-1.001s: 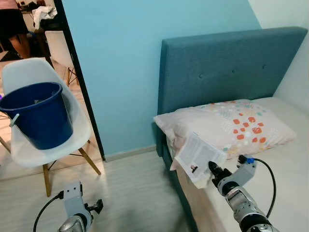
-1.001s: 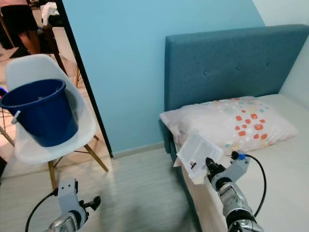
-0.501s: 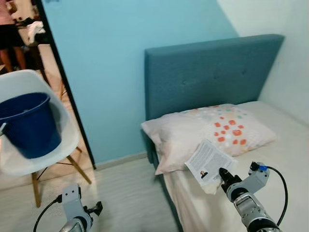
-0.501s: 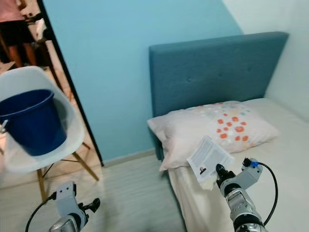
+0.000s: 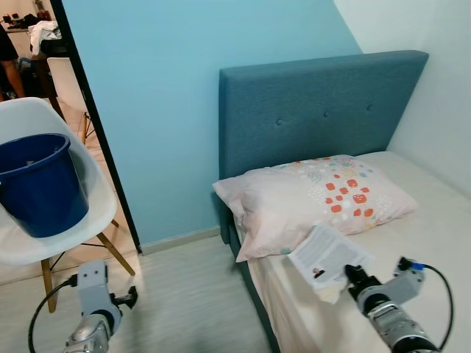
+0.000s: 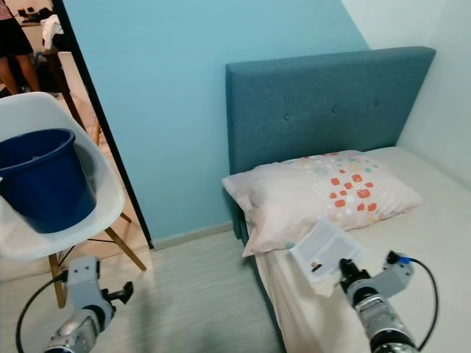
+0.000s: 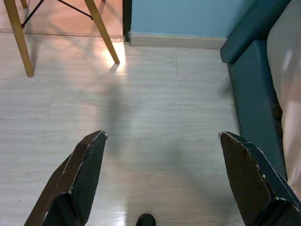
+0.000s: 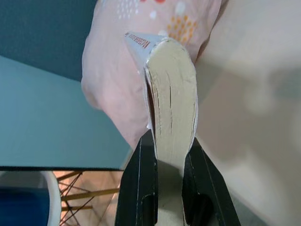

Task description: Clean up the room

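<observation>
My right gripper (image 5: 355, 275) is shut on a white paperback book (image 5: 325, 255), held just above the bed's mattress (image 5: 434, 235) in front of the pillow (image 5: 309, 198). The right wrist view looks along the book's page edge (image 8: 171, 89), clamped between both black fingers (image 8: 136, 188). My left gripper (image 5: 126, 298) hangs low over the pale wood floor (image 7: 141, 117) to the left of the bed. Its fingers (image 7: 84, 174) stand wide apart with nothing between them.
A white shell chair (image 5: 88, 198) carrying a dark blue bucket (image 5: 40, 184) stands at the left by a doorway. The teal headboard (image 5: 316, 103) and bed frame (image 7: 254, 89) border the floor on the right. A person stands far back beyond the doorway (image 6: 15, 44).
The camera has shifted a little. My right gripper with the book has moved lower and further right over the mattress. The left arm still hangs low.
</observation>
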Motion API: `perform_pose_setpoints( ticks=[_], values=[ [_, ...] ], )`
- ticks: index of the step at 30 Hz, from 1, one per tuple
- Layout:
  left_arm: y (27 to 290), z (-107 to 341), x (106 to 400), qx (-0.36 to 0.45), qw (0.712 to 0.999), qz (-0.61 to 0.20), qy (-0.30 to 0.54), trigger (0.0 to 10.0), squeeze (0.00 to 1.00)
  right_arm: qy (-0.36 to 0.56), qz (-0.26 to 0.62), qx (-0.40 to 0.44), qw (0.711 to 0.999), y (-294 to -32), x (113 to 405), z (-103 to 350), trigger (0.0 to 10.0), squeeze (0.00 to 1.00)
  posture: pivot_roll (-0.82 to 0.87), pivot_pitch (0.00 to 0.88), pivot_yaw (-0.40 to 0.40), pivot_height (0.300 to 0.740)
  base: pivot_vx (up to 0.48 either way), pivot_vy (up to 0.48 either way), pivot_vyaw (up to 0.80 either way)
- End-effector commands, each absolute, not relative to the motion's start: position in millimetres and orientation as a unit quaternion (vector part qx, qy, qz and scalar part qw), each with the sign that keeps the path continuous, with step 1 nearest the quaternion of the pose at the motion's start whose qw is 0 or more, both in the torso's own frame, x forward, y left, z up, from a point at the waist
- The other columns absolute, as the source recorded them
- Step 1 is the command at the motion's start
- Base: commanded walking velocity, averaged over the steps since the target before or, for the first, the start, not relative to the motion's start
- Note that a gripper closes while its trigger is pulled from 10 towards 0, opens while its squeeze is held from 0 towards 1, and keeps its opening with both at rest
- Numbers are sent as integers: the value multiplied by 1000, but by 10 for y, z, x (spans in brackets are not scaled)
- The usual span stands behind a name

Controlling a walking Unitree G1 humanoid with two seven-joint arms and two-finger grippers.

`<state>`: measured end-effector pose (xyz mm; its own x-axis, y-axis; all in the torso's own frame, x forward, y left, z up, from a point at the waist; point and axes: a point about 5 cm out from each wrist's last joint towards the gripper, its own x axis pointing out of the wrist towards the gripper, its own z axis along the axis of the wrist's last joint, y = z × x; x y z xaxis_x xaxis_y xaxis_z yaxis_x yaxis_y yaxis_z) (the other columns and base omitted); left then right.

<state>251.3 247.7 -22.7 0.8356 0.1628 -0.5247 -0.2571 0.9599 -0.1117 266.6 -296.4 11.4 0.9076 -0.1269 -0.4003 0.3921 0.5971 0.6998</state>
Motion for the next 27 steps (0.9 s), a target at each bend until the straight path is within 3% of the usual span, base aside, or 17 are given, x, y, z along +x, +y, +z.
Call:
perform_pose_setpoints(
  ticks=[1,22,27],
  values=[
    [2513,-216,2507,-89,955,115,260,10000,0,145,-141,436,877,-2991,2689,159,10000,0,-58,0,-25,657,0,0,0],
    [2381,-183,2574,-104,963,80,237,10000,0,127,-113,459,872,-2959,2778,245,10000,0,-35,0,-16,597,0,0,0],
    [2462,-162,2533,-92,967,60,228,10000,0,123,-113,460,872,-2961,2813,279,10000,0,-16,68,12,577,0,0,0]
  ],
)
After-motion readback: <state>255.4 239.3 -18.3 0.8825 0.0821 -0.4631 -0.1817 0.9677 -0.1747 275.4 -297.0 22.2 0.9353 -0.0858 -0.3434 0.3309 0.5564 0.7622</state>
